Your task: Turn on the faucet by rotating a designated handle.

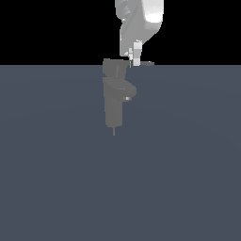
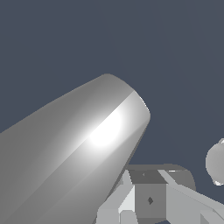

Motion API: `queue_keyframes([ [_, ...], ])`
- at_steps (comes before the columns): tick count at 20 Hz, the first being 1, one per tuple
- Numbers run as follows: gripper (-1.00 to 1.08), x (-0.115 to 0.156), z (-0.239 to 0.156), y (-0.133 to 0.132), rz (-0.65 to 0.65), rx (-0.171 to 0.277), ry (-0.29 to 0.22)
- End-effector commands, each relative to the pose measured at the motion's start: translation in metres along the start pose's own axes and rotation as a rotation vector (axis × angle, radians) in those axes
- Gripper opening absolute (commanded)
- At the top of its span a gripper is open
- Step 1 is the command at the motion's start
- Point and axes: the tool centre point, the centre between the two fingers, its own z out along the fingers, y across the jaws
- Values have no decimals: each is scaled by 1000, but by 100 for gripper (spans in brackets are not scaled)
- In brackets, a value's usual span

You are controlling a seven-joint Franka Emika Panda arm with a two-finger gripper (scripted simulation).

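Observation:
In the exterior view the grey faucet [image 1: 114,101] stands upright on the floor, its rounded spout stub [image 1: 128,91] and light nozzle hole facing the exterior view's right. The handle [image 1: 148,62] shows as a thin bar sticking out to the right at the faucet's top. My white gripper [image 1: 135,60] comes down from above, with its fingertips at the handle's level just right of the faucet's top. In the wrist view the gripper [image 2: 148,203] looks shut and empty. A large shiny grey cylinder [image 2: 83,148] lies close beside it, and a rounded grey part [image 2: 216,162] shows at the edge.
A flat blue-grey floor [image 1: 188,164] stretches all around the faucet, with black background above it. No other object is in view.

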Motion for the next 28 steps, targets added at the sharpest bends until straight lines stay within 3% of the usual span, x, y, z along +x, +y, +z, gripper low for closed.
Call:
queue_keyframes([
  [1,-100,10,0,-7,6,6,1],
  [28,-100,78,-3,-54,28,13,0],
])
